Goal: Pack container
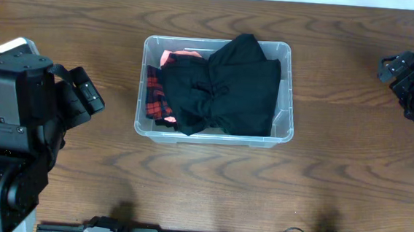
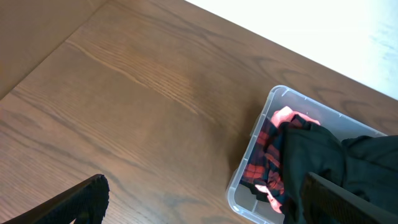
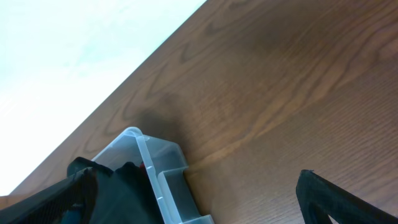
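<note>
Two grippers, both spread wide, both empty. Your left gripper (image 2: 204,183) hangs over the bare table (image 1: 209,189) left of the container (image 1: 287,92), well apart from it. In the left wrist view its fingers (image 2: 87,196) sit at the two bottom corners of the picture with a broad gap between them, nothing held. Your right gripper (image 3: 196,177) is out at the right end of the table, toward the far edge, also well apart from the container. The right wrist view shows the same thing: fingers far apart, nothing between the pads, one corner of the container showing low beside the left-hand finger.

You have the container in the middle of the table, upright, top open, long sides running left to right. It is a clear plastic bin with a rounded rim. A black garment (image 1: 227,88) fills most of it, bunched up, and one fold reaches the far rim; you cannot tell whether it hangs outside. A red plaid cloth (image 1: 155,98) lies at the left end, partly under the black one. A pink piece (image 1: 173,55) shows in the far left corner. Along the right end wall a strip of bare plastic shows beside the garment.
</note>
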Controlling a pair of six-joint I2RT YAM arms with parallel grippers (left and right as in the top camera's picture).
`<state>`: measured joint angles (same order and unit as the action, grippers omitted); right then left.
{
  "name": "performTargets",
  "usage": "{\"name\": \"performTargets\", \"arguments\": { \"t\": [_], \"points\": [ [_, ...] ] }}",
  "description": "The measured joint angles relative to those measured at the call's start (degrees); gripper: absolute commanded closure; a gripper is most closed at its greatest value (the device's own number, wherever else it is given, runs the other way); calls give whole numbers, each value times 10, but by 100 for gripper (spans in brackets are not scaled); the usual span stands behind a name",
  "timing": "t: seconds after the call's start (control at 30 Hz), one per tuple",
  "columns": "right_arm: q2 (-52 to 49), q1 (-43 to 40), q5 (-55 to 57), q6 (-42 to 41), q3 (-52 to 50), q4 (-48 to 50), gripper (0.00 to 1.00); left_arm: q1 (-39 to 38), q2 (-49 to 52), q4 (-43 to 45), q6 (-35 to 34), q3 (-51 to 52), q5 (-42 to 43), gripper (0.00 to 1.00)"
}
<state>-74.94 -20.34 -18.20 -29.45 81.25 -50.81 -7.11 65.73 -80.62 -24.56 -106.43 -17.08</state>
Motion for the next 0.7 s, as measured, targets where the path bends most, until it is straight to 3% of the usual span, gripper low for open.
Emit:
{"name": "performTargets", "arguments": {
  "t": [0.53, 0.7],
  "points": [
    [0, 1, 0, 0, 0, 0, 1, 0, 2, 0, 0, 0, 0, 2],
    [24, 43, 3, 1, 0, -4, 1, 0, 2, 0, 0, 0, 0, 2]
  ]
}}
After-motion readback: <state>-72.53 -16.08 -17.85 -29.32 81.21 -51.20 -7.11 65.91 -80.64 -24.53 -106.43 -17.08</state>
